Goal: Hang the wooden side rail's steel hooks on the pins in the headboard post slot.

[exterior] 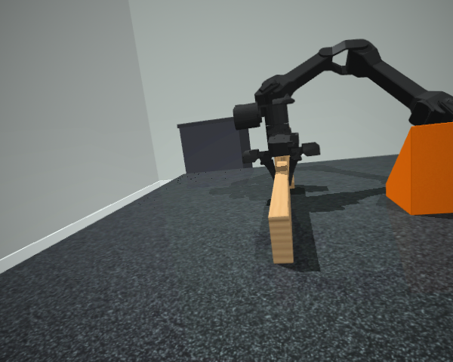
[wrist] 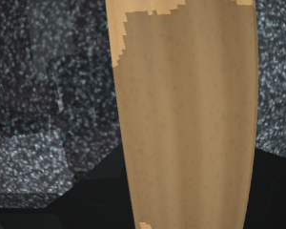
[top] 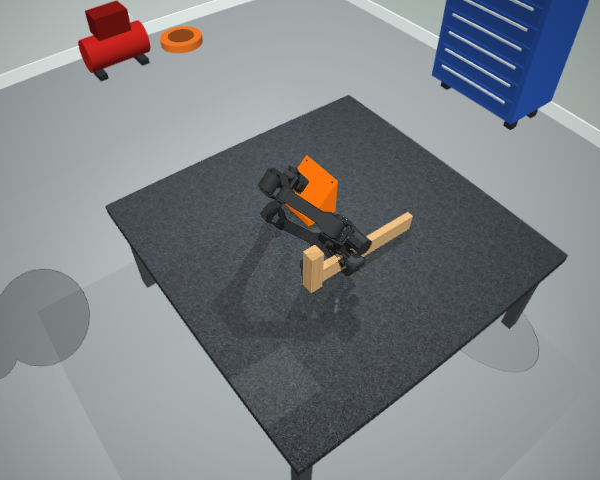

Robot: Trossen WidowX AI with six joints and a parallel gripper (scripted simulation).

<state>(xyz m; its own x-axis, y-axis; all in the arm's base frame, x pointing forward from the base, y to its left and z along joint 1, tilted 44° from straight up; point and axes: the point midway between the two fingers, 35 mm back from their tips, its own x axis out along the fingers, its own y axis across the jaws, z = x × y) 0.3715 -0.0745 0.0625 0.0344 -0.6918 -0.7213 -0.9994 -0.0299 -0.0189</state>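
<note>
wooden rail point(top: 390, 233) point(exterior: 280, 200) point(wrist: 186, 114), clamped between the hand's fingers point(exterior: 269, 167)

the wooden side rail point(wrist: 186, 119) runs between the dark fingers, mostly shaded with a brighter patch up top, above the speckled surface point(wrist: 19, 95).

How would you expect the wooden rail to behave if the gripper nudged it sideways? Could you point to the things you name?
The wooden rail point(top: 388, 234) point(exterior: 280, 198) point(wrist: 186, 119) would probably move as one stiff piece, being a straight, thick bar. Standing on a narrow edge, taller than wide at its far end, it might tip if unsupported. Its flat faces make rolling unlikely, and the gripper point(exterior: 281, 177) closed on it should steady it.
</note>
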